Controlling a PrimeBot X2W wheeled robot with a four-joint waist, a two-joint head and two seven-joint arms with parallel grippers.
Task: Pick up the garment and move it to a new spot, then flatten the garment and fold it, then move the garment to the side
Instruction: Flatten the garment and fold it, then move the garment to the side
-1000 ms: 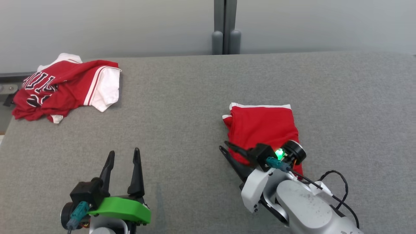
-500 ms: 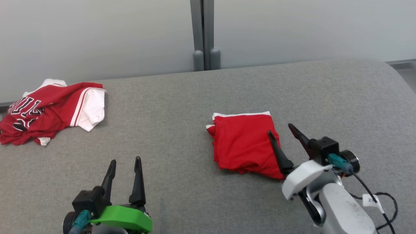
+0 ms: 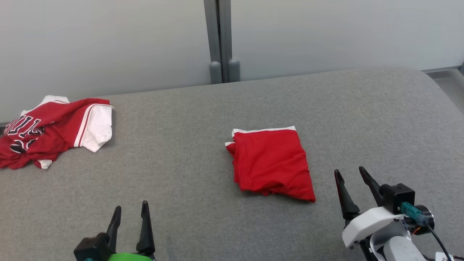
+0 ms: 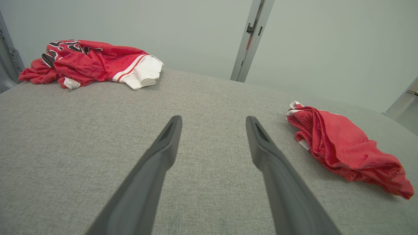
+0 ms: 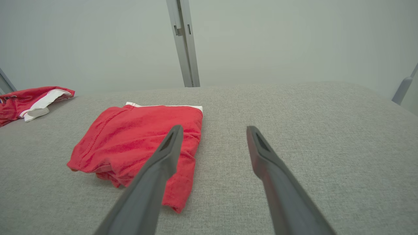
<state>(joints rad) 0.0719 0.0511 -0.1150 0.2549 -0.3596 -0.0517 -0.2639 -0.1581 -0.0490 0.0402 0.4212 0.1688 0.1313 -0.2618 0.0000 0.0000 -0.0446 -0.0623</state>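
The garment (image 3: 272,163) is a red piece with a white edge, folded into a rough square right of the table's middle; it also lies at the right in the left wrist view (image 4: 343,147) and left of centre in the right wrist view (image 5: 137,143). My right gripper (image 3: 349,174) stands open just right of the garment's near corner, apart from it and empty (image 5: 212,130). At the bottom left my left gripper (image 3: 131,209) is open and empty, well away from the folded cloth (image 4: 212,120).
A crumpled red and white jersey (image 3: 54,128) lies at the table's far left edge (image 4: 91,62). The grey fabric table (image 3: 362,119) ends at a pale wall with a grey post (image 3: 219,40). Its right edge curves off at the far corner.
My right gripper let go of the garment, opened, and drew back to the right of it. The head camera also shifted, so the whole scene moved left and down.
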